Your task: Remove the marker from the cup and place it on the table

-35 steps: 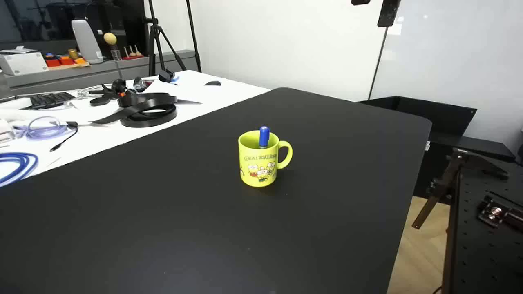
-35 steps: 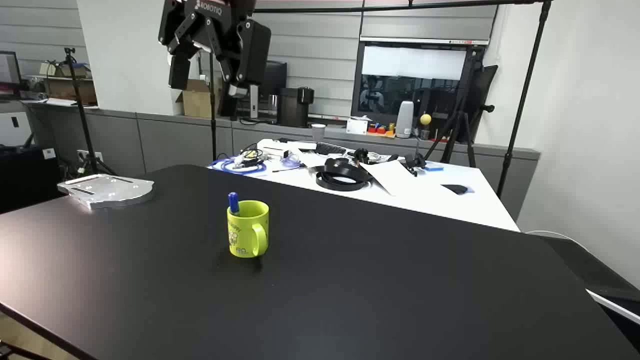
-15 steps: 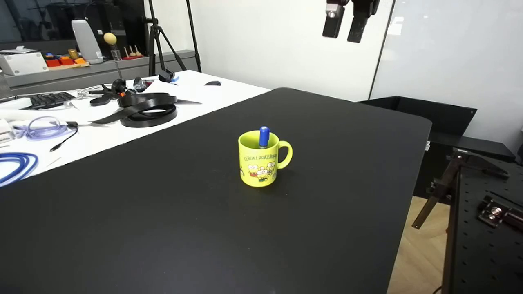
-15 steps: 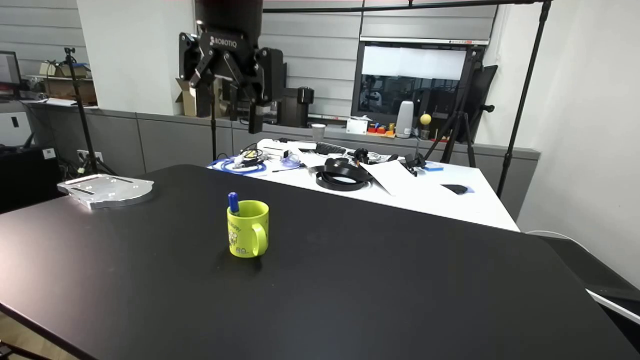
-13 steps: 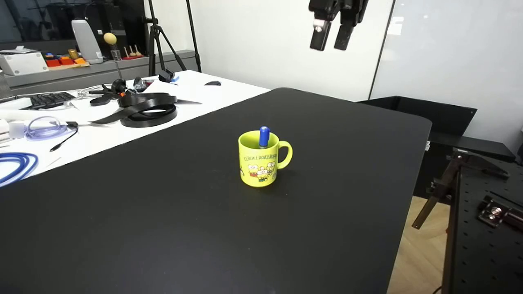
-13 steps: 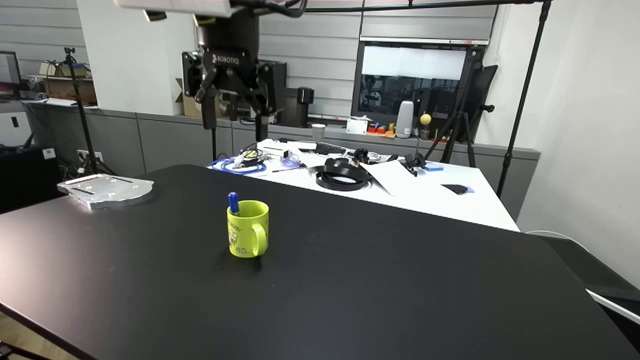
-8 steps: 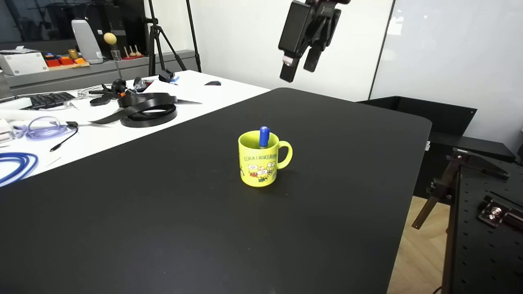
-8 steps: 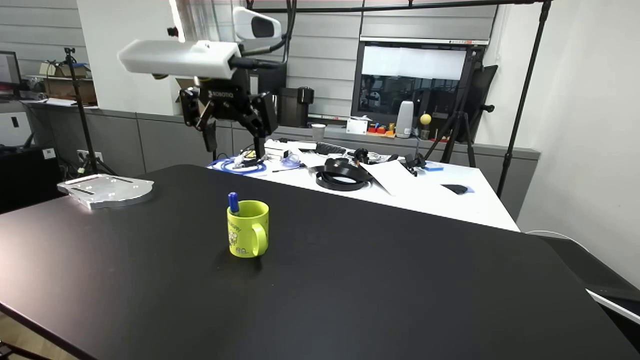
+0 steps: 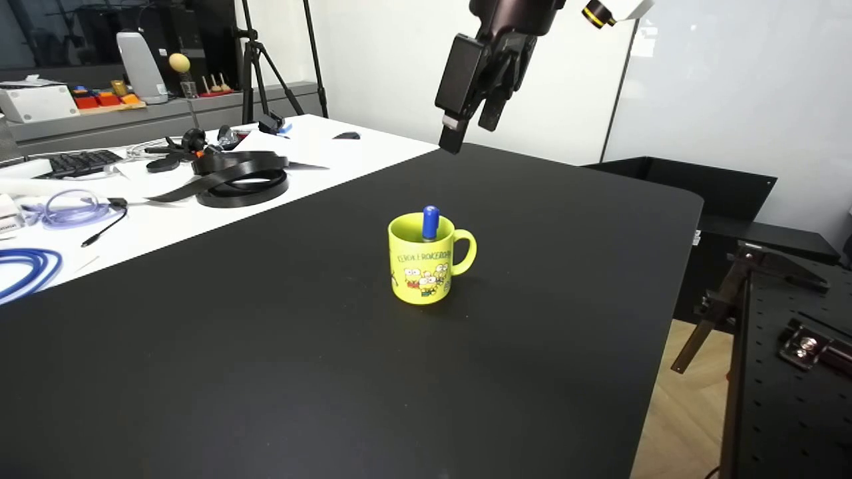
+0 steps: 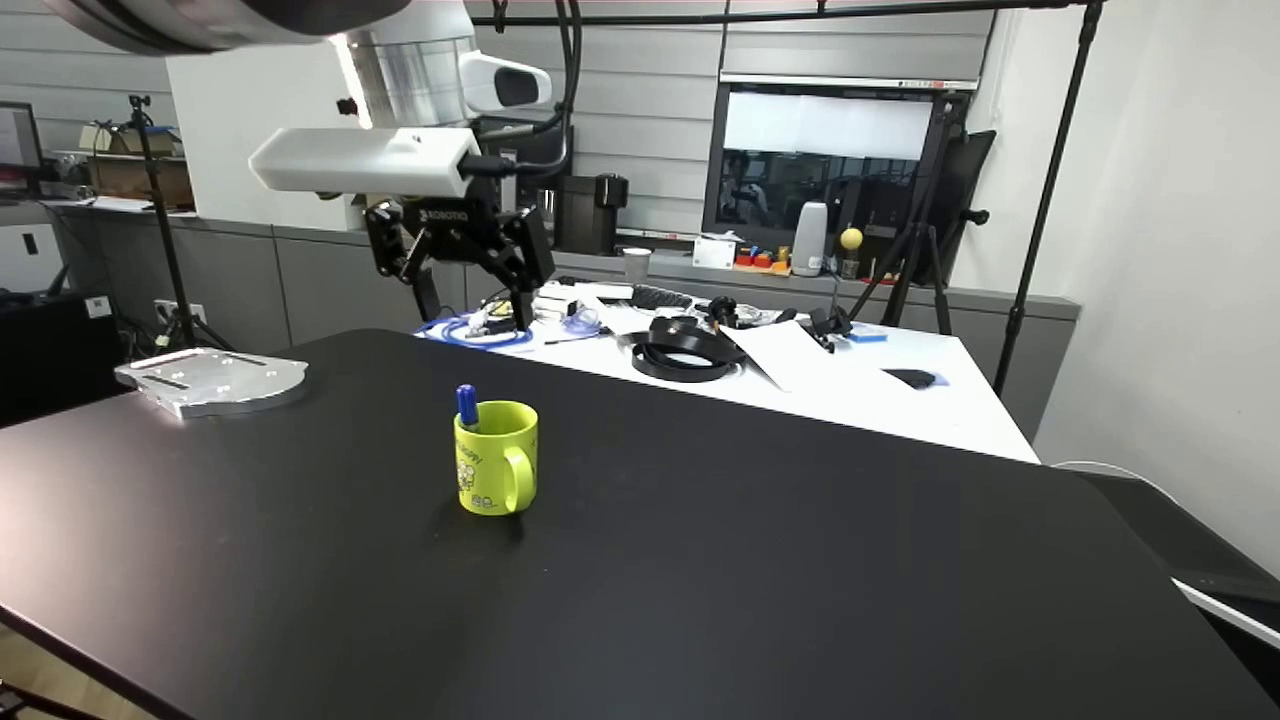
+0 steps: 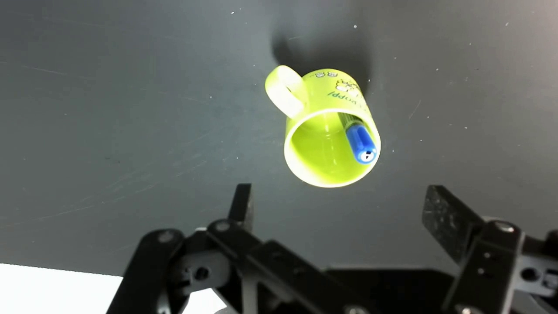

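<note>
pale arm (image 10: pixel 418 88) overhead, end effector (image 10: pixel 476 312) angled down, fingers (image 11: pixel 449 220) spread apart

In an exterior view, a dark window (image 10: pixel 820 170) is set in grey panelling (image 10: pixel 645 95) above a grey ledge (image 10: pixel 355 270) — cluttered white table (image 10: pixel 945 408) before it, white wall (image 10: pixel 1180 230) to one side — while light-brown flooring (image 9: pixel 689 406) shows in both exterior views.

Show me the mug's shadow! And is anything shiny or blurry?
Wrist view: a soft, dark shadow on the table, above the mug in the picture; the gripper looks a little blurry near the bottom edge. In an exterior view: a pale shine on the table at the picture's left, and a dim shadow just below the mug.
</note>
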